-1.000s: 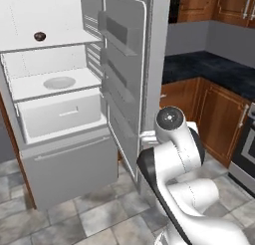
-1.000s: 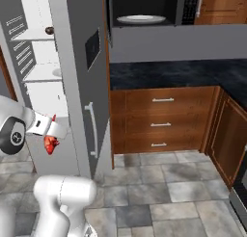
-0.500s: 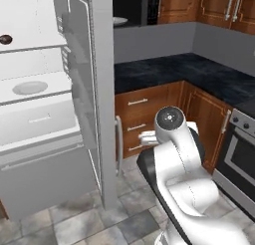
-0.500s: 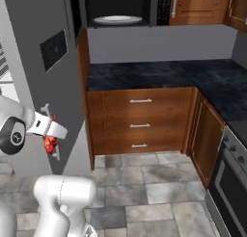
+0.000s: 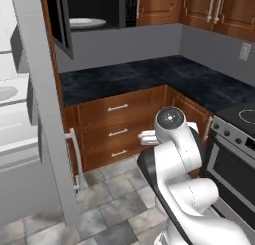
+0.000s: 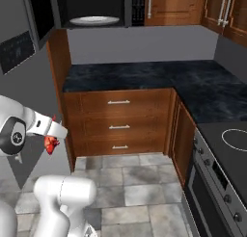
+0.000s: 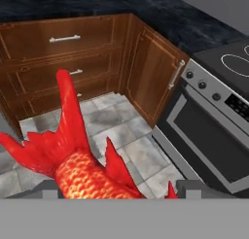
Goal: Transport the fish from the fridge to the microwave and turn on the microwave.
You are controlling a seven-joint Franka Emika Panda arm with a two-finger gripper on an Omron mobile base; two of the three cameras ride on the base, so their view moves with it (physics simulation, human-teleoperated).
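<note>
My gripper (image 6: 52, 135) is shut on the red-orange fish (image 6: 50, 143), low at the left, in front of the wooden drawers. In the hand view the fish (image 7: 78, 160) rises between my fingertips (image 7: 190, 188), tail pointing away over the tiled floor. The microwave (image 6: 91, 9) sits high above the counter with its door (image 6: 41, 14) swung open to the left and a white plate on its turntable (image 6: 94, 20); it is also seen as the microwave (image 5: 94, 15) in the left base view. The fridge (image 5: 37, 104) stands open at the far left.
A dark countertop (image 6: 144, 77) wraps around the corner above wooden drawers (image 6: 118, 120). A stove with an oven (image 7: 209, 131) stands on the right. The fridge door (image 6: 19, 62) hangs open close to my left. Grey tiled floor (image 6: 140, 192) lies ahead.
The base has driven right, so the whole view slid from the fridge interior to the counter and microwave. The fish stays held in my shut gripper.
</note>
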